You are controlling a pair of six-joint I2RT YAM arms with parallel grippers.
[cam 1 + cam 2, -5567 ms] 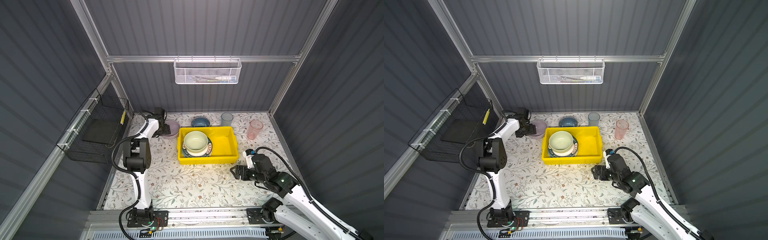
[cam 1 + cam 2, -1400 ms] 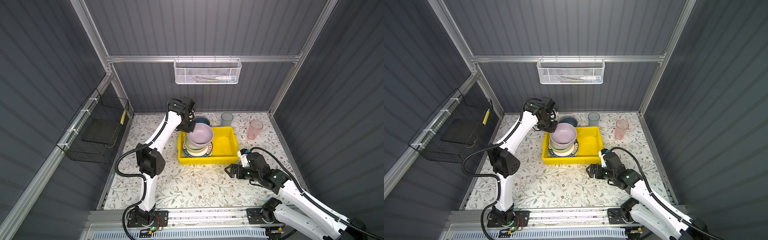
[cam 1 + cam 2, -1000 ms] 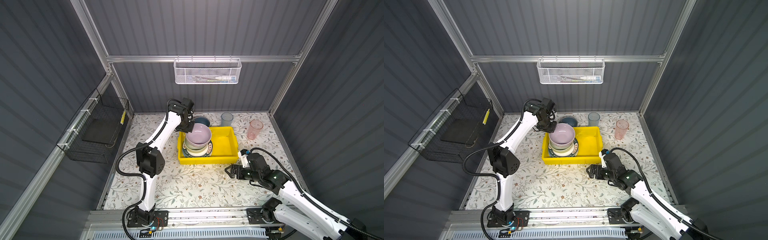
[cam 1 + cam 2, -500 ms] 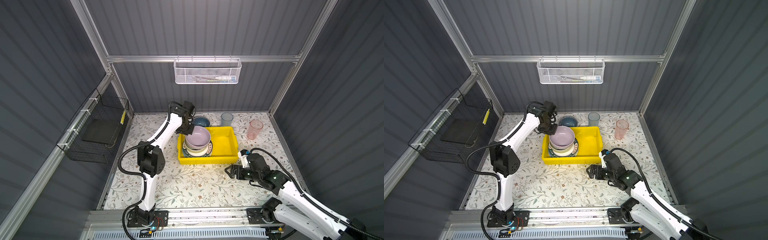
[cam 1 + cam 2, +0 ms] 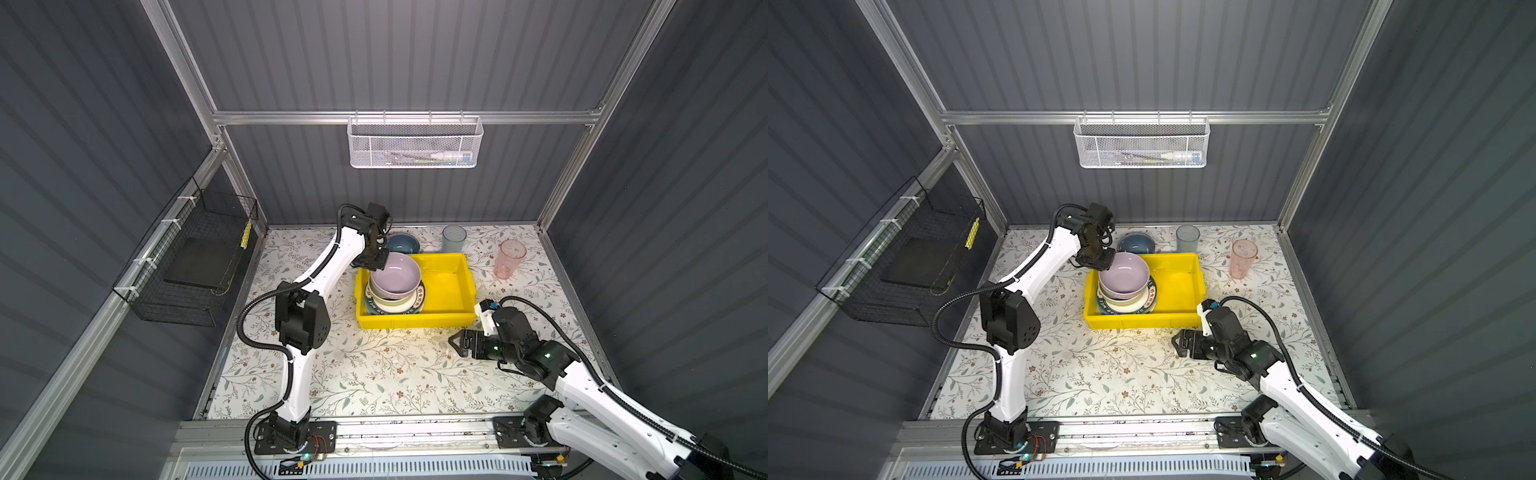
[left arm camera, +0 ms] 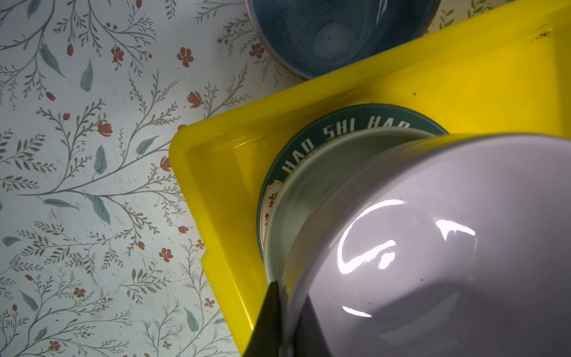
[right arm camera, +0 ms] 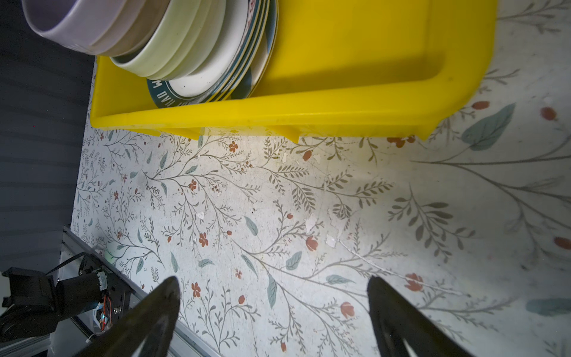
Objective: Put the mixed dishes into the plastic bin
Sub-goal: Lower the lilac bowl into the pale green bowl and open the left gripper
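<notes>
Dishes, tally: three bowls, two tumblers, one plate stack of unreadable count.
Left gripper (image 5: 376,262): clamped tight on the left rim of the lilac bowl (image 5: 395,274); one finger (image 6: 268,321) is outside the wall and one inside.
Lilac bowl, position: one; tilted, on top of the stack at the left end of the plastic bin (image 5: 451,282), seated in the pale green bowl (image 7: 173,46).
Pale green bowl, position: one; sits on the plates.
Plates: top one is the lettered plate (image 6: 309,145); more dark rims lie under it, number not clear.
Plastic bin, state: one, yellow; right half bare.
Blue bowl (image 5: 402,243): one; on the table (image 5: 374,365) just behind the bin's back-left corner.
Blue tumbler (image 5: 454,239): one; upright, just behind the back wall.
Pink tumbler (image 5: 509,257): one; upright, right of the bin, apart from it.
Right gripper (image 5: 457,343): jaws spread wide, nothing held; low over the table, just in front of the bin's near-right corner.
</notes>
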